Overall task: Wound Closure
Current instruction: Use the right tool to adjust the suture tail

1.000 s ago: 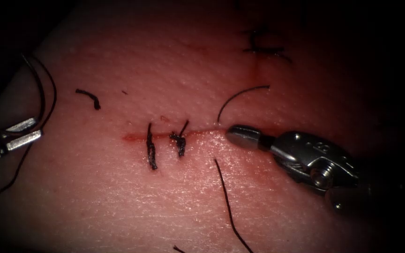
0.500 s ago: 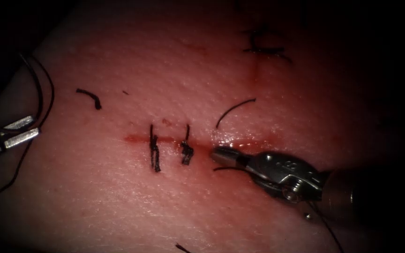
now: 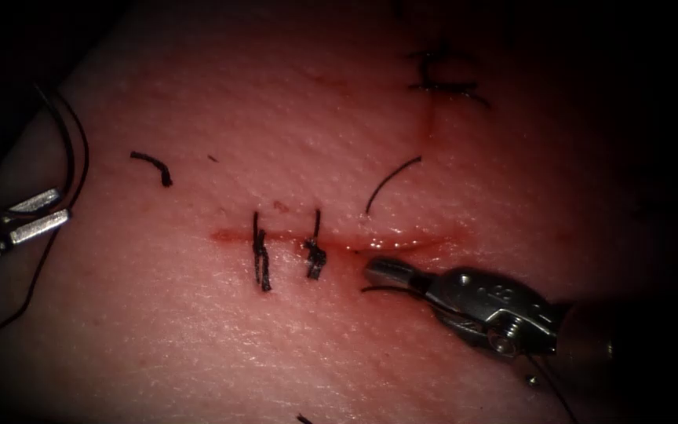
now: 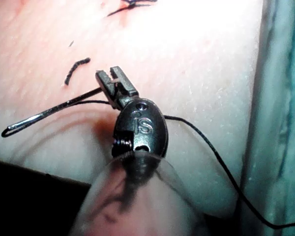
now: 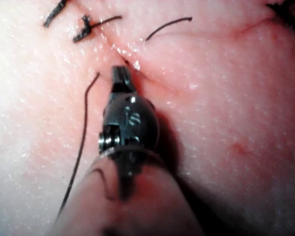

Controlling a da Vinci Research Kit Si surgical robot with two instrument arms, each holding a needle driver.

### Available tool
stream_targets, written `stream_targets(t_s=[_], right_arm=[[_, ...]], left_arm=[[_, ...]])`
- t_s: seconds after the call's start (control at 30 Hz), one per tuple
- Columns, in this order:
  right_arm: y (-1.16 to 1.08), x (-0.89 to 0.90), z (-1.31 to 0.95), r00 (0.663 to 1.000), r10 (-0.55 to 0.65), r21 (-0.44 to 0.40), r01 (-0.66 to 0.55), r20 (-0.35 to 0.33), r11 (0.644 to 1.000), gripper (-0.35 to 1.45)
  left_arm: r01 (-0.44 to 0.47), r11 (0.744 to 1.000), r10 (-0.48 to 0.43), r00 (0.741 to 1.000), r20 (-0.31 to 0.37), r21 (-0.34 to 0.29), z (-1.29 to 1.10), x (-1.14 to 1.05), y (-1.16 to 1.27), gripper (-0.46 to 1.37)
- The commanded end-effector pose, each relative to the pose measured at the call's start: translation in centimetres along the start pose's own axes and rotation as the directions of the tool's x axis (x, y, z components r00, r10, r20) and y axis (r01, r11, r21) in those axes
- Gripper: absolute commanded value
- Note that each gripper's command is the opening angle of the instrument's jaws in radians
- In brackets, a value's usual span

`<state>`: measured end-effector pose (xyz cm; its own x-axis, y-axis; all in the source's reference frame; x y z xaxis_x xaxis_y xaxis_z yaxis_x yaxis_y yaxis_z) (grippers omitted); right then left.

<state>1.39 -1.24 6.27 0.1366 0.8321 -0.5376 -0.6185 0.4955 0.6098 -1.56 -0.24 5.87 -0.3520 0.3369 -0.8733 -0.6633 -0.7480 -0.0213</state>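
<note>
**Two stitches tied, the right stretch of the cut unclosed; needle out of the tissue in the left tool.**
Two knotted stitches (image 3: pixel 260 253) cross the left part of the cut (image 3: pixel 402 242) in the tissue (image 3: pixel 198 338); its glistening right part lies unjoined, thread (image 3: pixel 390 182) rising just above it. At the frame's left edge, well apart, the left tool (image 3: pixel 34 213) has its fingers (image 4: pixel 119 83) clenched on the needle (image 4: pixel 49 113) near one end. The right tool (image 3: pixel 380 268), low and slanting in from lower right, rests its clenched, seemingly empty fingers (image 5: pixel 120 77) just below the cut.
</note>
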Motion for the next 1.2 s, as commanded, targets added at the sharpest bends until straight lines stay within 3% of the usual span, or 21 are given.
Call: stream_targets(t_s=[0.03, 0.17, 0.27, 0.43, 0.63, 0.7, 0.87, 1.2], right_arm=[[0.01, 0.02, -0.01, 1.000, 0.006, -0.006, -0.006, 0.001, 1.000, -0.32], [0.09, 0.14, -0.05, 0.999, 0.018, -0.029, -0.019, -0.033, 0.999, 0.11], [0.17, 0.21, -0.07, 0.998, 0.024, -0.033, -0.025, -0.050, 0.999, 0.32], [0.29, 0.39, -0.09, 0.996, 0.055, -0.042, -0.058, -0.064, 0.997, 0.38], [0.34, 0.54, -0.03, 0.992, 0.097, -0.049, -0.101, -0.080, 0.994, 0.60], [0.37, 0.54, 0.01, 0.989, 0.126, -0.051, -0.131, -0.082, 0.990, 0.80], [0.44, 0.51, 0.10, 0.976, 0.198, -0.051, -0.204, -0.091, 0.978, 0.93], [0.55, 0.52, 0.31, 0.959, 0.265, -0.079, -0.274, -0.105, 0.959, 0.98]], left_arm=[[-0.001, 1.000, 0.001, 1.000, -0.001, -0.006, 0.00, -0.01, 0.00, -0.35], [-0.004, 1.000, 0.004, 1.000, -0.002, -0.006, -0.03, -0.03, 0.02, -0.35], [-0.005, 1.000, 0.005, 1.000, -0.002, -0.006, -0.03, -0.05, 0.03, -0.35], [-0.006, 1.000, 0.006, 1.000, -0.003, -0.006, -0.02, -0.07, 0.03, -0.35], [-0.007, 1.000, 0.007, 1.000, -0.003, -0.005, -0.02, -0.07, 0.05, -0.35], [-0.008, 1.000, 0.008, 1.000, -0.003, -0.005, -0.03, -0.08, 0.05, -0.35], [-0.008, 1.000, 0.008, 1.000, -0.003, -0.005, -0.03, -0.08, 0.05, -0.35], [-0.009, 1.000, 0.009, 1.000, -0.004, -0.007, -0.05, -0.09, 0.04, -0.35]])
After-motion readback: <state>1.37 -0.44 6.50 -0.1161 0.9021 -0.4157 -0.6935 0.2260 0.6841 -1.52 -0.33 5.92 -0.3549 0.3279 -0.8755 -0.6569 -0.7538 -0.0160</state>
